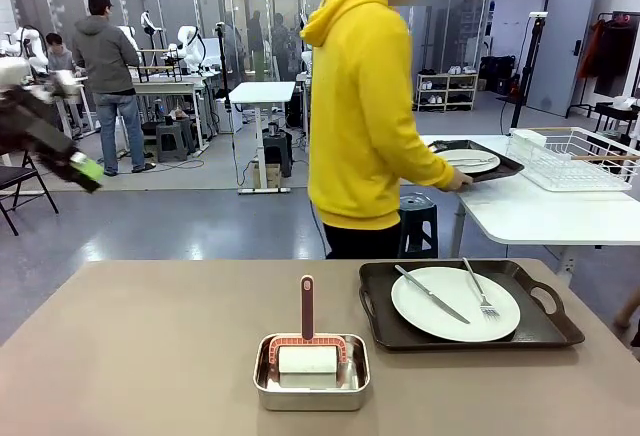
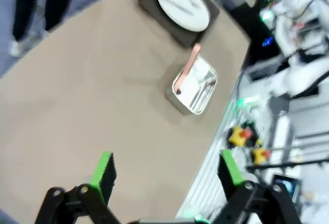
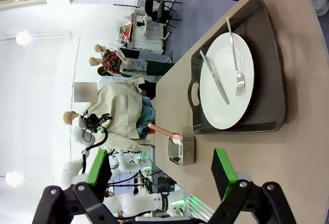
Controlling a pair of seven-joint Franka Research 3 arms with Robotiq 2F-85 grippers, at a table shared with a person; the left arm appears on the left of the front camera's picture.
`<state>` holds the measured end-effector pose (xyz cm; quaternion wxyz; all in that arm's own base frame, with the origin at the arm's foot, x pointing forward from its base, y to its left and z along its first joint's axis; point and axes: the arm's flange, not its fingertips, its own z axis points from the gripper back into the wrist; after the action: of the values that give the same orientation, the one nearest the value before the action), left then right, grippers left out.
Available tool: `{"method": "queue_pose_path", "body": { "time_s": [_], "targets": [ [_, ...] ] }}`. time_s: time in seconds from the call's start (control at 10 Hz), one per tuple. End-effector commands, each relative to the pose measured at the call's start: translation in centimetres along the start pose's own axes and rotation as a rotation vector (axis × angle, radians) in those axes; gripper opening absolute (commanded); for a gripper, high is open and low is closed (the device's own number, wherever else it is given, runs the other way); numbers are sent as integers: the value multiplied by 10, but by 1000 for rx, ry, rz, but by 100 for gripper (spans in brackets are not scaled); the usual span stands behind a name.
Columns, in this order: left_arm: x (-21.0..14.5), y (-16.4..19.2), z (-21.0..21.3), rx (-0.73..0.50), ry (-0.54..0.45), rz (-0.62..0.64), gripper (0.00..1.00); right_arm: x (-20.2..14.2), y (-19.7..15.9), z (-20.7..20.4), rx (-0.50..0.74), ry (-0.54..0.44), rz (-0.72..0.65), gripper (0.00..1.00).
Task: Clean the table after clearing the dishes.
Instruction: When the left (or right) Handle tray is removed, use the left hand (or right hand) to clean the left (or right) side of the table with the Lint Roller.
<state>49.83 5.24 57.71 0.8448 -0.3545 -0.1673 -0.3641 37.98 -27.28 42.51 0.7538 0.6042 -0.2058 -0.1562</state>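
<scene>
On the taupe-brown table [image 1: 150, 356] a dark handled tray [image 1: 545, 331] carries a white plate [image 1: 455, 304] with a knife and a fork. The person in a yellow hoodie [image 1: 365, 106] holds a second tray with a plate [image 1: 470, 161] on a white side table. My left gripper [image 1: 88, 171] hangs high off the table's left side, blurred. In the left wrist view it [image 2: 167, 170] is open over the table, far from the plate [image 2: 182, 0]. My right gripper [image 3: 160, 168] is open and holds nothing, with the tray [image 3: 267, 80] and plate [image 3: 226, 80] beyond it.
A small square steel pan [image 1: 311, 371] with a red-handled brush stands at the table's near middle, also seen from both wrists as the pan [image 2: 194, 85] and the pan [image 3: 181, 149]. A white wire rack [image 1: 575, 156] sits on the side table. The person's legs [image 2: 31, 8] stand by the far edge.
</scene>
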Motion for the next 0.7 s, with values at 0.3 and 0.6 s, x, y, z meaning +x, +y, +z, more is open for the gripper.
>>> {"method": "queue_pose_path", "body": {
  "time_s": [0.3,0.6],
  "targets": [
    [31,-44,-151,100,336,-294,100,-2,2,2,-7,4,5,100],
    [22,-73,-215,84,400,-401,100,-2,2,2,-7,4,5,100]
  ]
}}
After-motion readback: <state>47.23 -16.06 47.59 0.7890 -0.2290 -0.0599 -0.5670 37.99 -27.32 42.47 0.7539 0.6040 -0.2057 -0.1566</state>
